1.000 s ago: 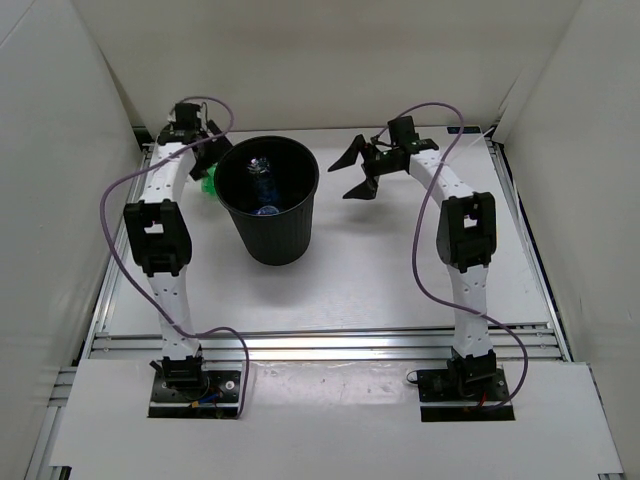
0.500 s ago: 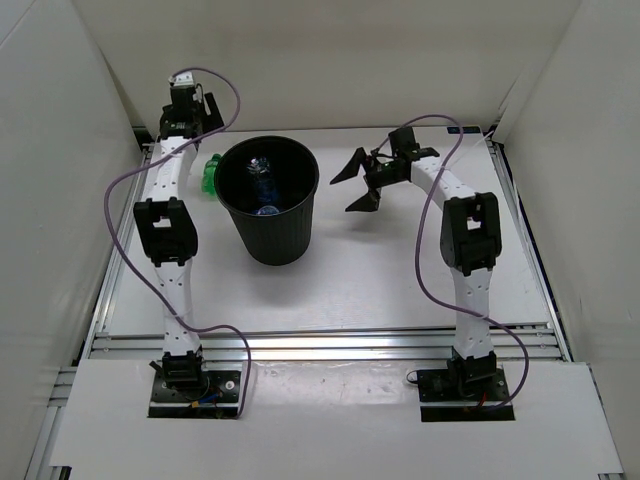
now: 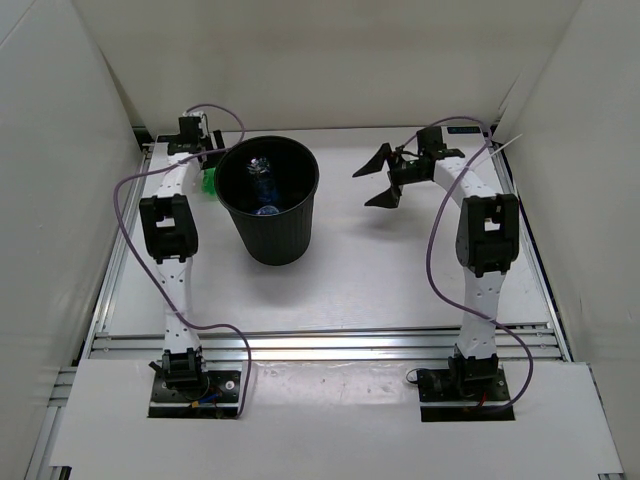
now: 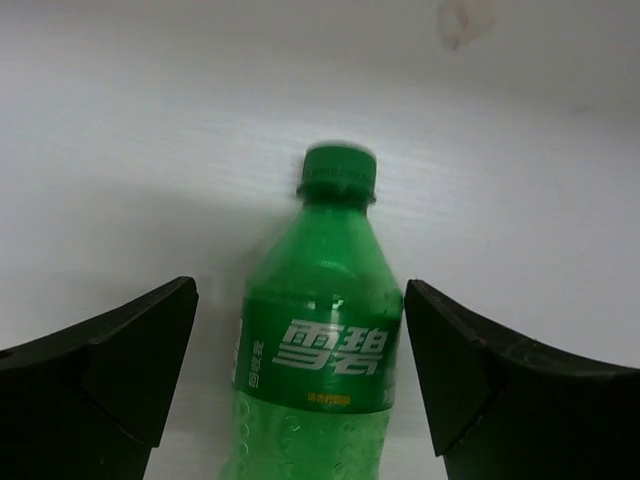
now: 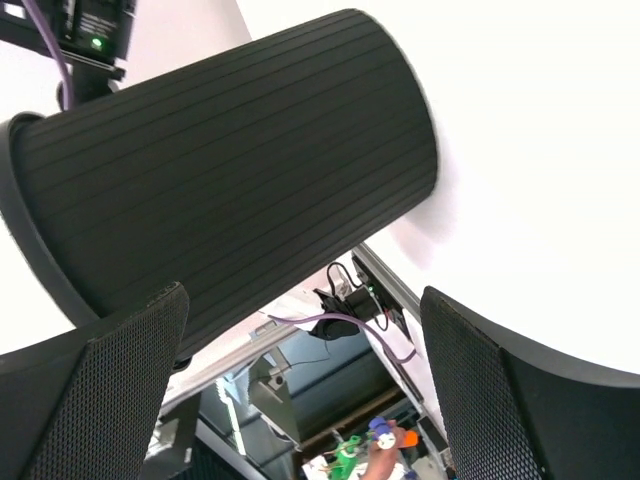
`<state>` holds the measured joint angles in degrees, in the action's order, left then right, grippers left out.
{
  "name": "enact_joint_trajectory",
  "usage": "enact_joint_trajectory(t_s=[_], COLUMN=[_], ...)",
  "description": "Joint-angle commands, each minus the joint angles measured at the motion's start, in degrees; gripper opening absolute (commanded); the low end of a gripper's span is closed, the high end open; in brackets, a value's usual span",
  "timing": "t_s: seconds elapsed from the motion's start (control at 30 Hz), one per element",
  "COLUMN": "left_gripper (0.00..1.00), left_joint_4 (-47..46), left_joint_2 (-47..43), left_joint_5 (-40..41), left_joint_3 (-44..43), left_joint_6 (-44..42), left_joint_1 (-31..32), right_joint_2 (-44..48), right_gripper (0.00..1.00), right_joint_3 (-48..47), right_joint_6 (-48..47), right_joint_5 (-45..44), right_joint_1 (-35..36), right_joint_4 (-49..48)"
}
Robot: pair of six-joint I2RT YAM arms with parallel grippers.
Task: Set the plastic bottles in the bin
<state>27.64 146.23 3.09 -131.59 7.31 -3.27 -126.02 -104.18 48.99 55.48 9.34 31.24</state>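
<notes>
The round black bin stands upright at the left of centre. Inside it lie clear bottles with blue labels. The green bottle lies on the table just left of the bin; only a sliver of it shows in the top view. My left gripper is open, its jaws on either side of the green bottle without touching it. My right gripper is open and empty, in the air to the right of the bin, whose ribbed wall fills the right wrist view.
White walls enclose the table on the left, back and right. An aluminium rail runs along the table's near edge. Purple cables loop beside both arms.
My left gripper has come down from the back wall over the green bottle beside the bin. My right gripper has drawn back to the right, away from the bin.
</notes>
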Motion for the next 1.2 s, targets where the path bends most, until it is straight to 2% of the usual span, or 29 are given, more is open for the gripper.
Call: enact_joint_trajectory(t_s=[0.0,0.13,0.23,0.33,0.4,0.5,0.53,0.63,0.73,0.8,0.9,0.97,1.1,1.17], left_gripper=[0.95,0.95,0.9,0.6,0.46,0.46,0.46,0.47,0.47,0.47,0.48,0.48,0.48,0.48], left_joint_4=[-0.3,-0.3,-0.3,-0.3,-0.3,-0.3,-0.3,-0.3,-0.3,-0.3,-0.3,-0.3,-0.3,-0.3], left_joint_2=[-6.1,-6.1,-5.1,-5.1,-6.0,-9.7,-11.2,-19.4,-29.9,-37.4,-45.4,-49.3,-58.8,-62.6], left_joint_5=[-2.6,-2.6,-2.6,-2.6,-2.0,2.1,6.5,15.2,17.5,17.6,12.7,8.6,5.9,0.1], left_joint_3=[4.7,6.3,6.3,7.0,8.4,11.3,12.6,14.3,15.9,16.5,19.2,22.5,27.5,33.0], left_joint_6=[-1.2,-0.7,0.1,0.6,0.6,2.2,3.0,7.4,11.5,13.6,15.8,17.8,19.1,24.2], left_joint_1=[0.0,0.0,0.0,0.0,0.0,-0.6,-0.6,-1.1,-1.1,-0.3,0.8,3.7,9.9,12.4], right_joint_2=[3.1,3.6,4.2,5.2,5.3,5.8,5.8,5.8,5.8,5.8,6.3,6.3,7.5,8.1], right_gripper=[1.0,1.0,1.0,1.0,1.0,1.0,1.0,1.0,1.0,1.0,1.0,1.0,1.0,1.0], right_joint_3=[1.8,2.3,3.5,4.9,5.4,5.4,5.4,5.9,5.9,5.3,4.7,4.7,4.7,5.5], right_joint_6=[-0.8,-0.8,-0.8,-1.4,-1.9,-1.9,-1.9,-1.9,-1.9,-1.9,-2.6,-4.2,-6.6,-7.2], right_joint_5=[1.0,1.0,1.0,1.0,0.5,0.5,0.5,0.5,0.5,1.0,1.6,1.6,1.6,1.0], right_joint_1=[0.1,-0.5,-1.1,-1.6,-2.1,-2.1,-2.1,-2.1,-2.1,-2.1,-2.1,-2.1,-2.1,-2.1], right_joint_4=[-0.7,-0.7,-0.7,-0.7,-0.7,-0.1,-0.1,-0.1,-0.1,-0.1,0.9,2.2,4.7,6.0])
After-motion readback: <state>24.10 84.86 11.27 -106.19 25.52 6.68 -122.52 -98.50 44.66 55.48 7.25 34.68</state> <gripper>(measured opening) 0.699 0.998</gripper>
